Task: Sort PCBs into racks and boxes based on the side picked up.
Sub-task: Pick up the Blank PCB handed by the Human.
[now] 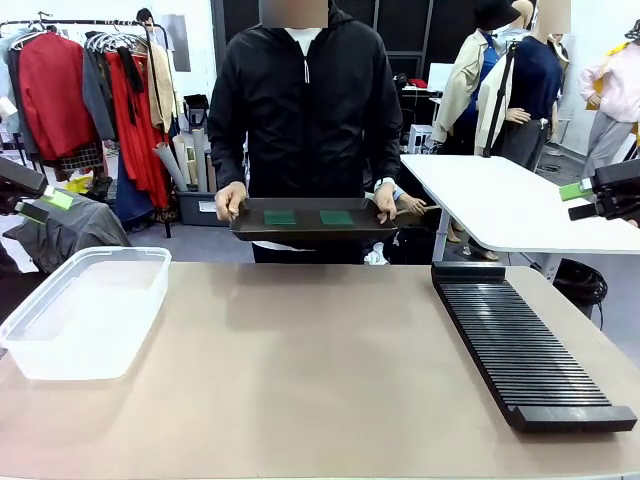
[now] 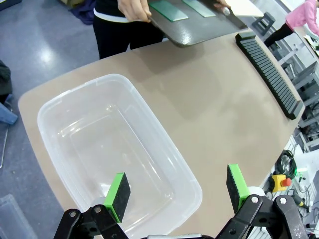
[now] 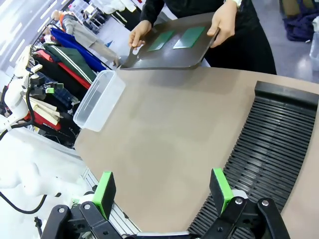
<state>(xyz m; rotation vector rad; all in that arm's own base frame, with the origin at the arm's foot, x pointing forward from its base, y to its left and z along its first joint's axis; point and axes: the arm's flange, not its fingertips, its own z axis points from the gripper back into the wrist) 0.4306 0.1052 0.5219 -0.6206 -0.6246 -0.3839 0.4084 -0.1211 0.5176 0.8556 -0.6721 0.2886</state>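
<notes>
Left gripper [image 2: 177, 188]: jaws spread wide, nothing between them. Green pads [image 2: 118, 195] face each other across the gap, black finger links angled outward below. Wrist tilted downward. In the front view, held high at the far left edge, pad tip pointing inward.

Right gripper [image 3: 163, 190]: jaws likewise wide apart, empty, both pads upright and parallel. Wrist pitched down and forward. In the front view, raised at the far right edge, fingers level, pointing toward the middle.

Grippers well apart.
</notes>
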